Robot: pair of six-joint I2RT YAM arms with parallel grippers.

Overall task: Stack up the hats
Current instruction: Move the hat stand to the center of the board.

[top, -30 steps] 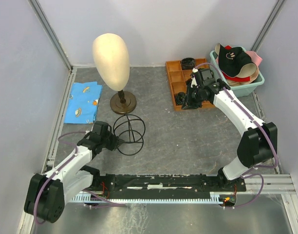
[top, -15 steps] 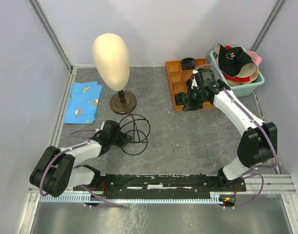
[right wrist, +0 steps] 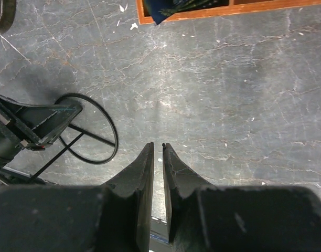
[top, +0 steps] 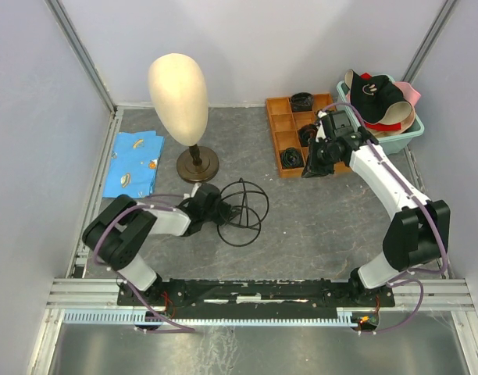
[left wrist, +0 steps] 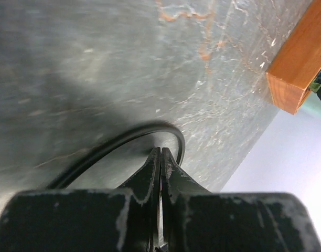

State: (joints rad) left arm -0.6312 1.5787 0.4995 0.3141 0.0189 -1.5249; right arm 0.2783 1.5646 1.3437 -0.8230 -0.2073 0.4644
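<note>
The hats lie piled in a teal tub (top: 411, 139) at the back right. A black cap with a pale logo (top: 373, 92) is on top, a pink hat (top: 412, 94) is behind it, and a beige hat (top: 397, 125) is underneath. My right gripper (top: 311, 167) hovers at the orange tray's front edge, left of the tub. Its jaws (right wrist: 157, 145) stand a narrow slit apart with nothing between them. My left gripper (top: 217, 209) is low on the table and shut (left wrist: 161, 151) on a black wire stand (top: 245, 209), whose wire (left wrist: 124, 137) curls past the tips.
A cream mannequin head (top: 178, 94) on a brown stand is at the back left, with a blue patterned cloth (top: 133, 162) beside it. The orange compartment tray (top: 290, 133) holds black items. The wire stand's ring (right wrist: 92, 131) lies on grey marbled table.
My left arm swung right and low, taking the wire stand from the near left toward the middle. My right gripper shifted slightly right.
</note>
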